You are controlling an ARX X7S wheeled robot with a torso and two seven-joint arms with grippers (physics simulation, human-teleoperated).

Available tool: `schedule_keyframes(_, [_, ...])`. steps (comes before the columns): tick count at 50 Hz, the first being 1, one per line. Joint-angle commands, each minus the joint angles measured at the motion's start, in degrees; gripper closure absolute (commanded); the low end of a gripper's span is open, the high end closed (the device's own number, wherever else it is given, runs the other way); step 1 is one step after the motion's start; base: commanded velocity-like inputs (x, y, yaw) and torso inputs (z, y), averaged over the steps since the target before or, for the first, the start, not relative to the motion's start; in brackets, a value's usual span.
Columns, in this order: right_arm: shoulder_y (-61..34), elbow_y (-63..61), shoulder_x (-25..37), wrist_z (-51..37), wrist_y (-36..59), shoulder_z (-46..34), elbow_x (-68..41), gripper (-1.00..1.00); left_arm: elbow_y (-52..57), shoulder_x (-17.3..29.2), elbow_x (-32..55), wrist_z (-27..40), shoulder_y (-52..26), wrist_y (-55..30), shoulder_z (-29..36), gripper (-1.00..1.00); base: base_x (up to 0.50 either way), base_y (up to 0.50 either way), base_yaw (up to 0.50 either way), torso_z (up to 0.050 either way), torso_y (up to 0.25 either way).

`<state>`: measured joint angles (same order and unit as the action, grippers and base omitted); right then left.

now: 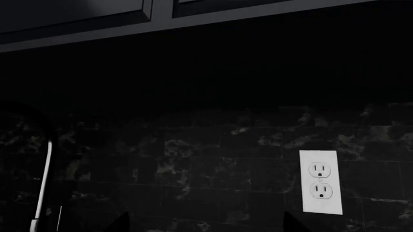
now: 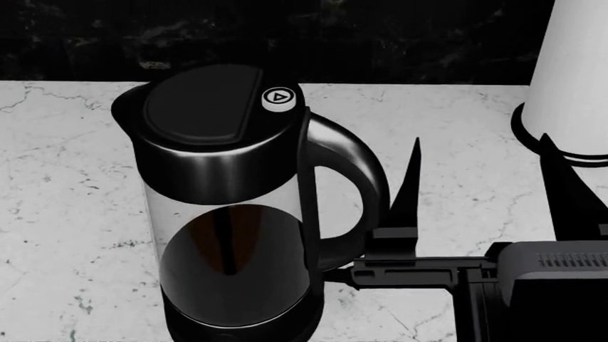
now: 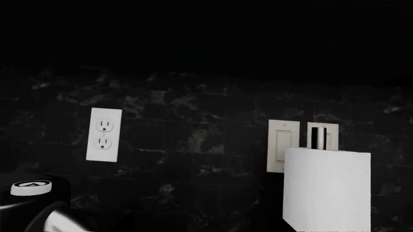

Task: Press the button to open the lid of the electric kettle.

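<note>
Right claw (image 2: 480,178) hangs open, 2 fingers apart, beside the electric kettle (image 2: 233,214) handle. Button (image 2: 278,98) sits up-left of it, lid (image 2: 201,105) shut, presumably staged for pressing. Left claw: barely visible, state cannot be told.

I see a white marble counter (image 2: 67,214) with grey veins filling most of the head view, and a dark tiled wall (image 2: 285,35) along the top. A white cylinder (image 2: 574,71) on a black ring stands at upper right. On the wall are a white outlet (image 3: 103,134) at left and a light switch (image 3: 283,146) at centre right.
</note>
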<state>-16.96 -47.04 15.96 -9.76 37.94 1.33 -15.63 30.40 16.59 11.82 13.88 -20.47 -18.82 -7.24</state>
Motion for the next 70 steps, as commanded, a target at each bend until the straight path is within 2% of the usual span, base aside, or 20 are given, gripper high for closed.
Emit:
schedule_keyframes(1, [-0.2,-0.35,-0.01,-0.62,0.64,0.32,-0.78,-1.0,0.18,0.24,0.07,0.27,0.12,0.04,0.19,-1.0,0.0,0.0,0.0,0.0,0.0])
schedule_keyframes(6, [-1.24,-1.63,0.28,-1.19,4.16,1.63,-2.55,-1.0,0.06,0.36,0.29,0.38,0.04,0.04,0.02,-1.0,0.0,0.0,0.0,0.0,0.0])
schedule_keyframes(10, [-6.85,-11.52,3.05,-3.37,18.18,7.62,-8.26,-1.0,0.41,0.67,0.97,0.5,-0.19,-0.53,-0.71,-1.0,0.0,0.0,0.0,0.0,0.0])
schedule_keyframes(11, [-10.31,-12.91,5.52,-7.28,23.15,8.83,-12.29,-1.0,0.28,0.7,0.98,0.53,-0.2,-0.46,-0.8,-1.0,0.0,0.0,0.0,0.0,0.0])
schedule_keyframes(12, [-16.64,-12.94,12.8,-15.87,26.74,10.54,-20.88,-1.0,0.3,0.73,1.21,0.55,-0.18,-0.58,-1.01,-1.0,0.0,0.0,0.0,0.0,0.0])
schedule_keyframes(14, [-32.3,-11.06,18.11,-32.29,40.24,16.62,-38.07,-1.0,0.54,0.64,1.39,0.53,0.53,0.16,-1.41,-1.0,0.0,0.0,0.0,0.0,0.0])
schedule_keyframes(16, [-40.44,-6.62,20.77,-42.56,43.06,16.85,-55.26,-1.0,0.49,0.65,1.59,0.51,0.71,0.44,-1.64,-1.0,0.0,0.0,0.0,0.0,0.0])
schedule_keyframes(18, [-51.43,0.16,25.08,-52.14,42.41,11.38,-72.45,-1.0,0.28,0.7,1.8,0.54,0.7,0.62,-1.98,-1.0,0.0,0.0,0.0,0.0,0.0])
schedule_keyframes(19, [-54.83,1.83,25.86,-53.83,42.17,9.31,-81.04,-1.0,0.29,0.71,1.96,0.55,0.7,0.61,-2.11,-1.0,0.0,0.0,0.0,0.0,0.0])
schedule_keyframes(20, [-57.25,3.35,26.54,-55.84,41.86,7.46,-84.32,-1.0,0.32,0.74,2.02,0.57,0.7,0.59,-2.16,-1.0,0.0,0.0,0.0,0.0,0.0])
schedule_keyframes(24, [-68.96,11.56,26.93,-58.63,41.9,-1.13,-90.12,-1.0,0.25,0.77,1.97,0.68,0.74,0.79,-2.1,-1.0,0.0,0.0,0.0,0.0,0.0])
schedule_keyframes(31, [-85.92,30.95,22.76,-54.58,47.11,-15.44,-94.59,-1.0,2.16,1.38,3.3,1.15,0.01,-1.64,-2.79,-1.0,0.0,0.0,0.0,0.0,0.0])
schedule_keyframes(35, [-94.44,39.36,19.8,-49.29,51.28,-22.53,-92.17,-1.0,2.81,1.54,3.88,1.31,0.08,-2.09,-3.3,-1.0,0.0,0.0,0.0,0.0,0.0])
schedule_keyframes(37, [-97.08,43.29,18.73,-44.87,51.39,-25.26,-92.48,-1.0,2.9,1.57,3.99,1.36,0.09,-2.15,-3.33,-1.0,0.0,0.0,0.0,0.0,0.0])
schedule_keyframes(40, [-102.81,46.31,19.14,-31.58,51.91,-37.69,-89.4,-1.0,3.07,1.66,4.11,1.45,0.05,-2.29,-3.38,-1.0,0.0,0.0,0.0,0.0,0.0])
schedule_keyframes(42, [-105.23,48.29,18.54,-25.89,51.74,-42.8,-85.59,-1.0,2.88,1.66,4.19,1.46,0.0,-2.15,-3.44,-1.0,0.0,0.0,0.0,0.0,0.0])
schedule_keyframes(43, [-106.1,48.69,17.87,-21.06,51.57,-44.47,-82.62,1.0,2.86,1.66,4.18,1.5,-0.02,-2.15,-3.39,-1.0,0.0,0.0,0.0,0.0,0.0])
schedule_keyframes(48, [-107.93,52.72,15.78,-12.93,50.89,-48.9,-80.23,1.0,2.76,1.75,4.36,1.52,0.02,-2.1,-3.42,-1.0,0.0,0.0,0.0,0.0,0.0])
schedule_keyframes(54, [-109.94,53.59,15.11,-0.96,49.88,-55.83,-70.82,1.0,2.54,1.77,4.33,1.63,0.05,-1.86,-3.29,-1.0,0.0,0.0,0.0,0.0,0.0])
schedule_keyframes(70, [-108.09,54.44,13.94,5.49,47.4,-61.52,-68.29,1.0,1.28,1.53,3.71,1.45,1.02,0.47,-2.57,-1.0,0.0,0.0,0.0,0.0,0.0])
